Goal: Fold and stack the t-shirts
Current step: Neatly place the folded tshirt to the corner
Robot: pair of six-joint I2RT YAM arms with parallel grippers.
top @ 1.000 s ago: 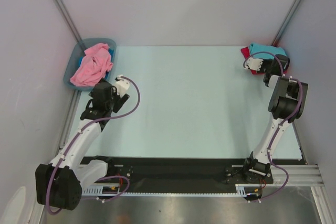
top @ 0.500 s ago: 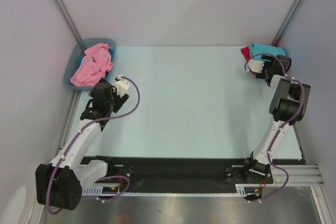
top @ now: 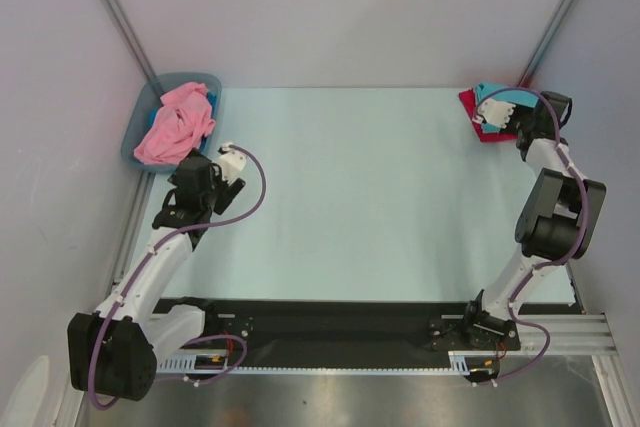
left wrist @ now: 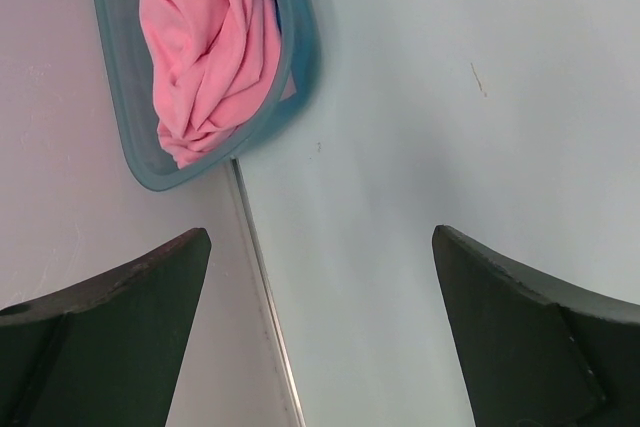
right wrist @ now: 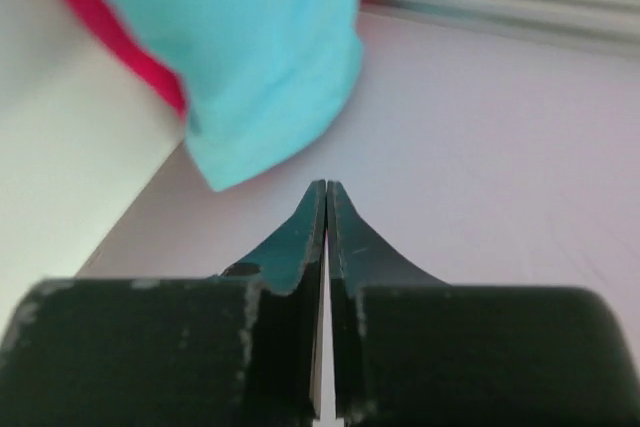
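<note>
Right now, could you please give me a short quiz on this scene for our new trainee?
1. True or false: the right gripper is shut on the teal t-shirt.
2. The pink t-shirt lies: A in the grey-blue bin; B on the red t-shirt; C under the teal t-shirt.
3. Which t-shirt tops the far-right stack?
Key: 1 false, it is shut on nothing; 2 A; 3 the teal t-shirt, over the red t-shirt.

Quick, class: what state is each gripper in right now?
Left gripper: open, empty.
Right gripper: shut, holding nothing.
</note>
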